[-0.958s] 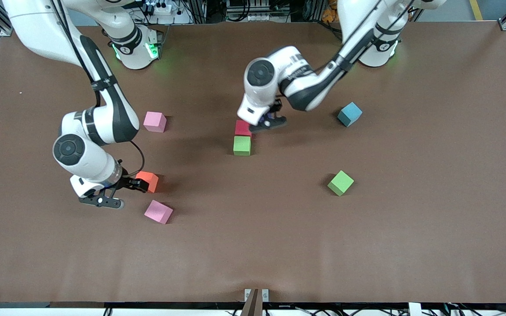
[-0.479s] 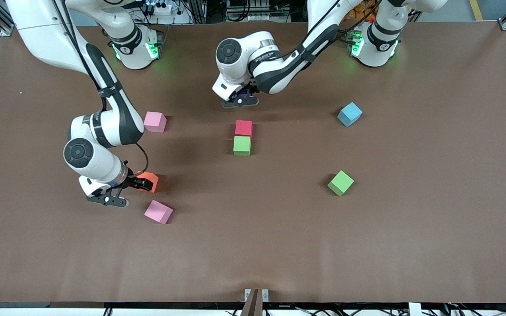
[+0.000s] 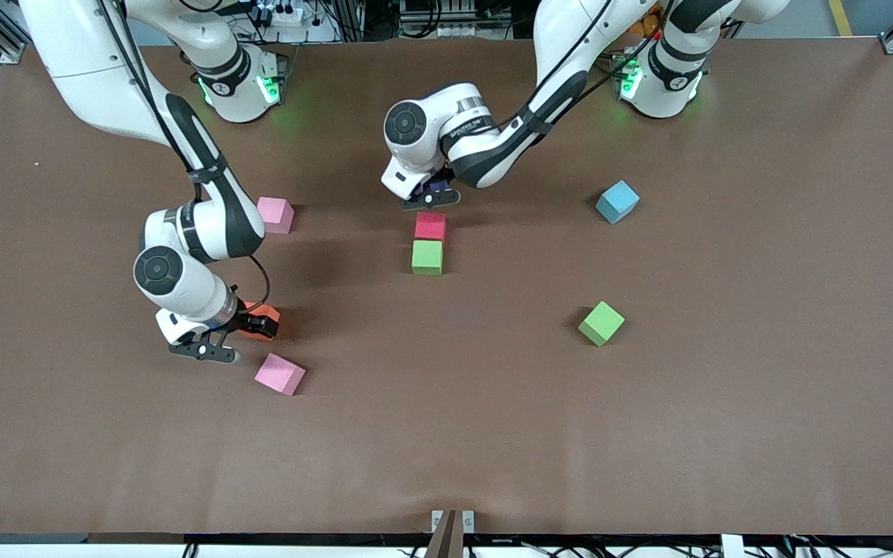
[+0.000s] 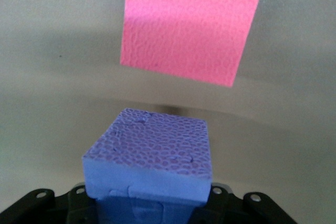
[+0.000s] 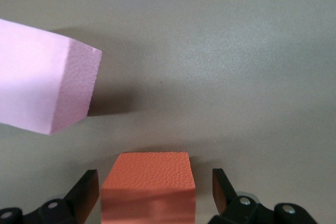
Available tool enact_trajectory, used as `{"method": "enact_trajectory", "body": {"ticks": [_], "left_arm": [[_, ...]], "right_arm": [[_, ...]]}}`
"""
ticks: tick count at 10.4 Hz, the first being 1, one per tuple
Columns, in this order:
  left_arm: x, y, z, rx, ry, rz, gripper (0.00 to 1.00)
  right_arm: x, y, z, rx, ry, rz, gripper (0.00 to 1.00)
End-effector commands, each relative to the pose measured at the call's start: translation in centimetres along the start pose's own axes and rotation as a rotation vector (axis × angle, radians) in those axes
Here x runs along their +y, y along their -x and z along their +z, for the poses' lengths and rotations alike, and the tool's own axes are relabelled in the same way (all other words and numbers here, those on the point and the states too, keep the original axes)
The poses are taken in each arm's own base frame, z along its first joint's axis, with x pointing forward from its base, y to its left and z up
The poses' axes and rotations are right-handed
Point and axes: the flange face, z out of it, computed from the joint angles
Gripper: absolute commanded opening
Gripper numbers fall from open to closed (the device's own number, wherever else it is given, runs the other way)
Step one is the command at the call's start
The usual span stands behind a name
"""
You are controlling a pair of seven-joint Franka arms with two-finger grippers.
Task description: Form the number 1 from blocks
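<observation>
Basically left gripper pinches the purple block just above the table, next to the red block on its robot-base side, in line with the green block; right gripper straddles the orange block, fingers apart.

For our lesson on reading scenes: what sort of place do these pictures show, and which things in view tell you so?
Probably a robotics lab: two white arms bolted to a brown-covered table, loose foam cubes like the light-blue cube and a green block, plus aluminium framing and cabling along the edges.
</observation>
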Motion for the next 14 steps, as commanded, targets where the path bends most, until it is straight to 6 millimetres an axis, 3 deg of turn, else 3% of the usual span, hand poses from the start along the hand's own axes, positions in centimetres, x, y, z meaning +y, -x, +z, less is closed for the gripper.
{"method": "enact_trajectory", "body": {"ticks": [1,3,6,10,13,14], "left_arm": [[0.8,-0.6,-0.1,0.03,-0.008,-0.005,0.0],[1.0,-1.5,-0.1,0.037,-0.003,0.0,0.0],[0.6,-2.5,0.5,0.046,-0.016,0.017,0.0],[0.7,-3.1,0.7,0.047,-0.013,0.027,0.0],[1.6,-3.5,1.4,0.045,-0.006,0.025,0.0],[1.6,-3.4,1.4,0.045,-0.006,0.027,0.0]], "right_arm": [[0.1,0.3,0.0,0.007,-0.009,0.021,0.71],[0.1,0.2,-0.1,0.008,-0.008,0.023,0.53],[0.1,0.1,-0.9,0.016,-0.012,0.03,0.49],[1.2,-0.8,-7.8,0.047,-0.015,0.051,0.49],[1.1,-1.1,-10.5,0.075,-0.006,0.049,0.49],[0.1,-1.1,-11.2,0.08,0.0,0.043,0.49]]}}
